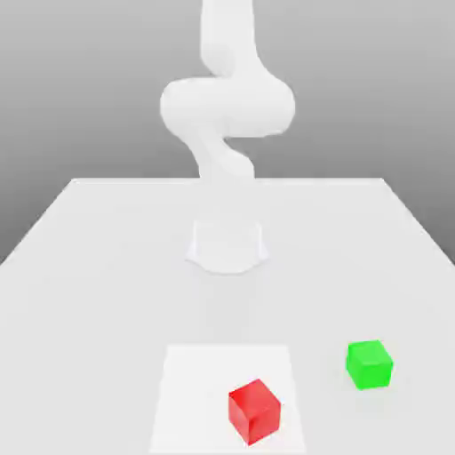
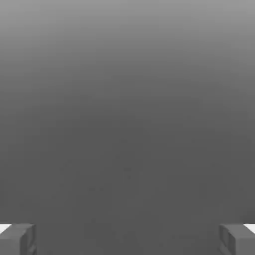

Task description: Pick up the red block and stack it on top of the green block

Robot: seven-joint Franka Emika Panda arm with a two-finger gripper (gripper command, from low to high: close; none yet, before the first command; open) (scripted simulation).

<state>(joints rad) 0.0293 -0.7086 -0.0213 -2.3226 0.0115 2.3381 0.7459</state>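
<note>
We see the white arm [image 1: 227, 107] rising at the far side of the table [image 1: 89, 267], the red block [image 1: 254, 411] near us on a paler patch [image 1: 191, 391], the green block [image 1: 369, 363] apart to the exterior view's right, our gripper [image 2: 127, 239] spread wide, fingertips [image 2: 17, 239] grasping nothing

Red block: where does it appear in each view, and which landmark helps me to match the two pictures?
Exterior view: the red block lies low in the picture, on the table, at the exterior view's left of the green block, apart from it.
Hand view: here I see the open pincer against plain grey.
Shared landmark: no sure one; perhaps the grey backdrop.
</note>
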